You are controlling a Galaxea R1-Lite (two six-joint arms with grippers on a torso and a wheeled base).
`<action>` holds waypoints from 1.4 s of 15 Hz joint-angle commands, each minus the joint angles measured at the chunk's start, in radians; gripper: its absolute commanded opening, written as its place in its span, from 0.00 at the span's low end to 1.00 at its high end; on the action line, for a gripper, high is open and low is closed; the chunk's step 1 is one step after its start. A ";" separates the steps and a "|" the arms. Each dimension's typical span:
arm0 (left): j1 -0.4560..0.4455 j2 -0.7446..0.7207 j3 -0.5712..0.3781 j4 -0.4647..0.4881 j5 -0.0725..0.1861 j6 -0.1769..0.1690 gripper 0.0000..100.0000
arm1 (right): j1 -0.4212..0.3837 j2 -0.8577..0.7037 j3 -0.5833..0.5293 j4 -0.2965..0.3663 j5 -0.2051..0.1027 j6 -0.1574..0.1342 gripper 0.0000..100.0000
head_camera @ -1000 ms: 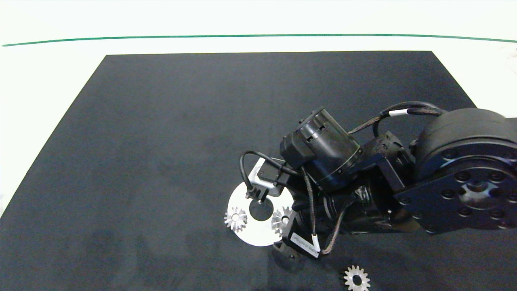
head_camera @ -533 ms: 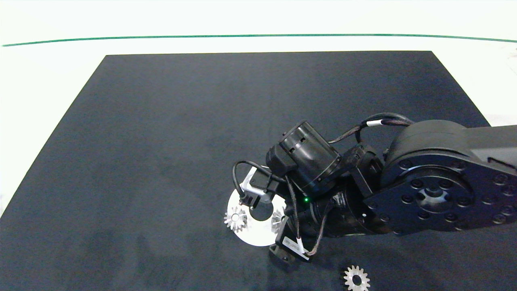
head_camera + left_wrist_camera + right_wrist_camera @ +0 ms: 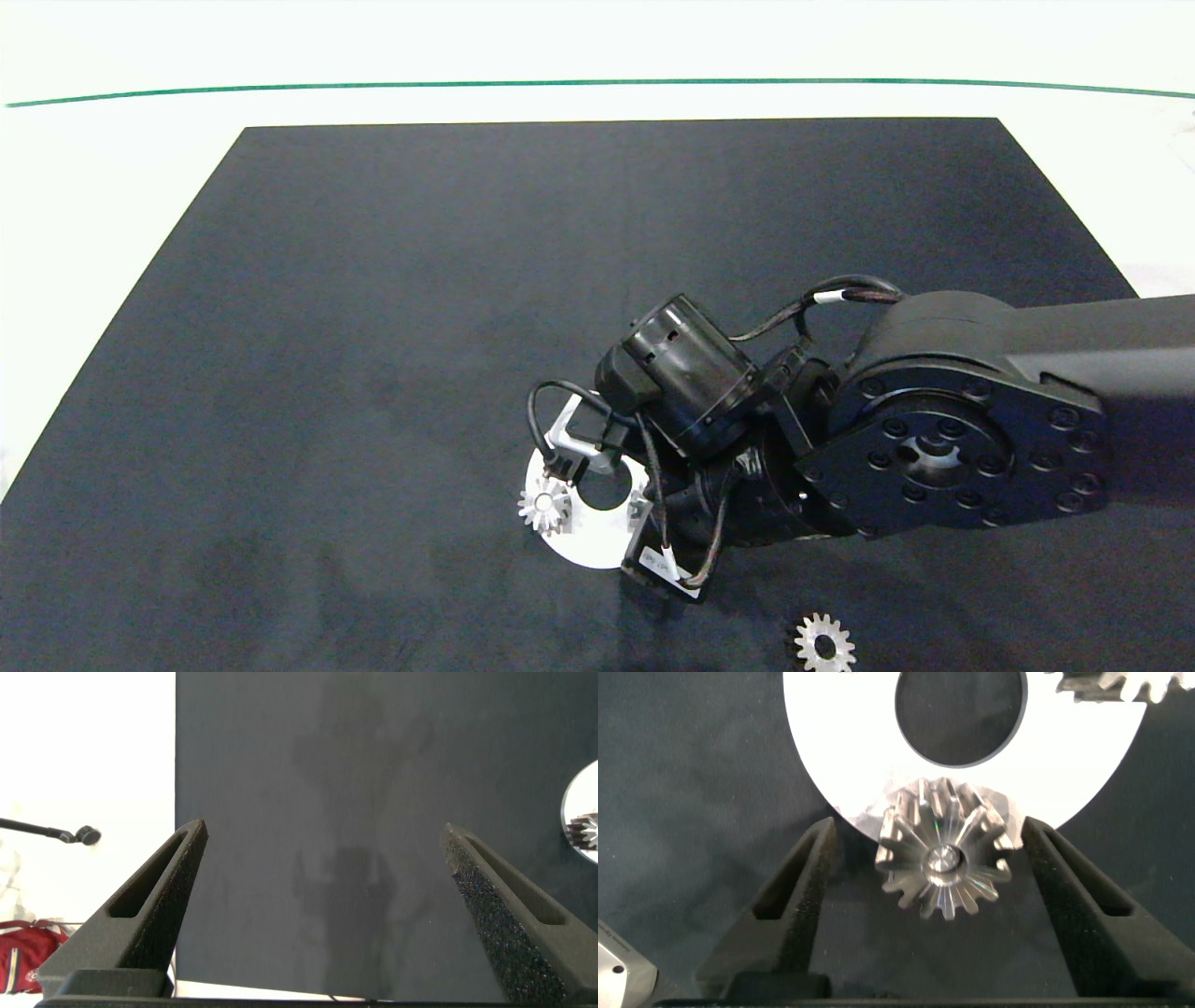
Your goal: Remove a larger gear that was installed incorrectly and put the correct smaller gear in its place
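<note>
While the left gripper (image 3: 324,831) hangs spread wide over bare mat (image 3: 373,327), out of the head view, the right arm reaches in from the right edge to the disc (image 3: 597,546) at lower centre. The right gripper (image 3: 929,829) is open and starting to close: its fingers (image 3: 799,882) stand on either side of the larger gear (image 3: 943,863), with a gap at each flank. That gear sits on a pin at the disc's rim, half over the mat. Another gear (image 3: 544,506) sits on the disc's left rim. The smaller gear (image 3: 824,642) lies flat and loose on the mat at the lower right, well apart from the disc.
</note>
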 commanded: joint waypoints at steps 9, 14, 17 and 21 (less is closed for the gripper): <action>0.000 -0.002 0.000 0.005 0.001 0.001 1.00 | -0.003 0.026 -0.014 0.003 -0.002 -0.003 0.58; 0.002 -0.001 0.000 0.005 0.001 0.001 1.00 | -0.003 0.026 -0.016 0.003 -0.003 -0.004 0.49; 0.002 -0.001 0.000 0.005 0.001 0.001 1.00 | -0.003 0.023 -0.014 0.005 -0.003 -0.004 0.43; 0.002 0.002 0.000 0.003 0.001 0.001 1.00 | 0.000 0.015 -0.013 0.008 -0.003 -0.006 0.37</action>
